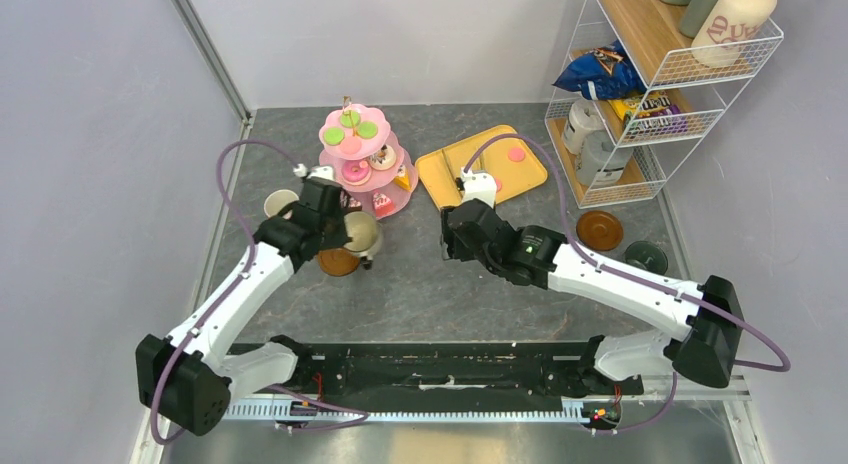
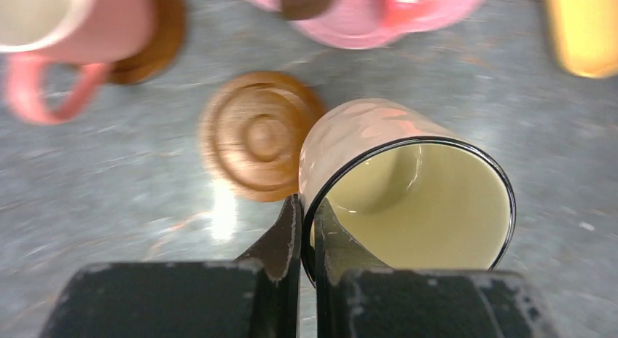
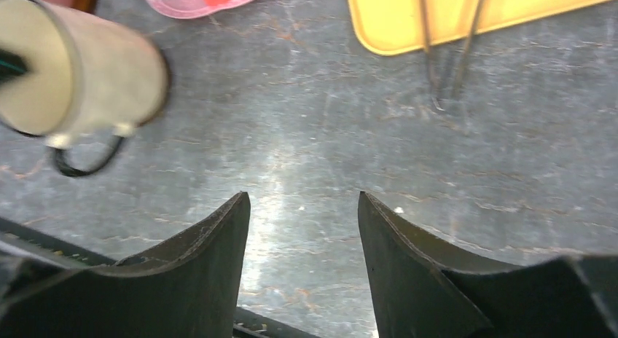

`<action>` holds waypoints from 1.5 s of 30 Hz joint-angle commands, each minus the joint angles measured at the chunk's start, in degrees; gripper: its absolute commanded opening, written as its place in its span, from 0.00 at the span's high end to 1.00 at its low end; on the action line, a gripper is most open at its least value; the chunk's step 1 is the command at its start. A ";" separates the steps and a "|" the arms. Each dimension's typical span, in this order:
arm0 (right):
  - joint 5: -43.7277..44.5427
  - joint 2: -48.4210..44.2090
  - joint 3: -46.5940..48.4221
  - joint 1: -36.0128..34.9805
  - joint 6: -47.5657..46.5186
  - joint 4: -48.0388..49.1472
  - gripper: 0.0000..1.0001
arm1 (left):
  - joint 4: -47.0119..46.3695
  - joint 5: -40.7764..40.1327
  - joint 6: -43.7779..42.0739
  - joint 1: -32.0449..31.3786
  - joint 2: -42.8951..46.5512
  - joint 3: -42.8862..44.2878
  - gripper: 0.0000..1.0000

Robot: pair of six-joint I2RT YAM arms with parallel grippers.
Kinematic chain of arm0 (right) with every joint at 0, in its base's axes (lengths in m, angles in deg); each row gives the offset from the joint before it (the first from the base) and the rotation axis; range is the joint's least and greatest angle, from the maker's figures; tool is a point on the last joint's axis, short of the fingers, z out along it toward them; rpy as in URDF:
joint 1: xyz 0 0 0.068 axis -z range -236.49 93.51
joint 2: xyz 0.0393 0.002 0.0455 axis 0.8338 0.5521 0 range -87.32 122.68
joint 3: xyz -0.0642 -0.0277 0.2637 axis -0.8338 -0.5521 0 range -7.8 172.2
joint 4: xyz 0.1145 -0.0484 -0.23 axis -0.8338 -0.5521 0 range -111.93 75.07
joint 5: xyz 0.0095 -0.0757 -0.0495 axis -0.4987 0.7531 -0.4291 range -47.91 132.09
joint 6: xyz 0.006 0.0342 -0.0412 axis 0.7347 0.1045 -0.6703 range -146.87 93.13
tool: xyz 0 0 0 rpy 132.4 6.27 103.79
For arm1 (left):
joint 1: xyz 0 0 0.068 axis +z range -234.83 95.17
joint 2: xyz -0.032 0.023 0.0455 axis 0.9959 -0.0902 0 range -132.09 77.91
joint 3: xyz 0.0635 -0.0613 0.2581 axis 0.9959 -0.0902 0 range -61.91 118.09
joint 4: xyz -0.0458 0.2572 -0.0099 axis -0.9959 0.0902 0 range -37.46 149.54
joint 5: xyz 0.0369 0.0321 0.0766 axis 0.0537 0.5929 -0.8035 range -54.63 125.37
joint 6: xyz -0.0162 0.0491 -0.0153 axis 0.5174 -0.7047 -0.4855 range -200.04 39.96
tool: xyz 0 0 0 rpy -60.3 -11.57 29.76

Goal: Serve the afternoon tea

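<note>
- Left pincer [image 2: 307,210] is clamped on the rim of a mug [image 2: 364,134], one finger inside the cream lining and one outside. In the top view the mug is just in front of the stand [image 1: 385,202].
- That mug overlaps the edge of a bare saucer [image 2: 255,138] but is not centred on it. Whether its base touches anything cannot be told. This cup looks mid-placement: it has yet to be set squarely on the saucer and let go.
- Pink mug [image 2: 109,21], front-left of the stand in the top view, stands on a second saucer [image 2: 164,39]. That setting looks finished.
- Stand itself carries macarons [image 1: 350,134] on top, donuts [image 1: 355,171] on the middle tier and wedges [image 1: 403,180] at the bottom, so it seems largely loaded.
- Right of the stand, the yellow tray [image 1: 440,179] holds two pink pieces [image 1: 515,154] and tongs [image 3: 444,46]. Those pieces probably still belong on the stand.
- Right pincer [image 3: 303,203] has its jaws apart and holds nothing. It hangs over bare tabletop [image 3: 306,119] near the tray's front edge.
- Well to the right of the stand, a third saucer [image 1: 600,229] lies bare, so a third cup most likely remains to be served. What the dark round thing [image 1: 645,256] near it is cannot be told.
</note>
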 commanded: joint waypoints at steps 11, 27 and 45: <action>9.92 -6.50 -7.31 0.27 -1.76 0.97 0.25 | 2.72 0.66 -13.25 16.00 -4.97 3.74 0.98; 9.36 -6.85 -8.73 0.27 -2.58 2.09 0.23 | -2.73 4.84 -14.37 20.93 -10.55 0.97 0.98; 8.41 -6.57 -8.71 0.27 -2.85 2.13 0.23 | -3.17 2.73 -15.87 21.04 -12.24 -1.16 0.87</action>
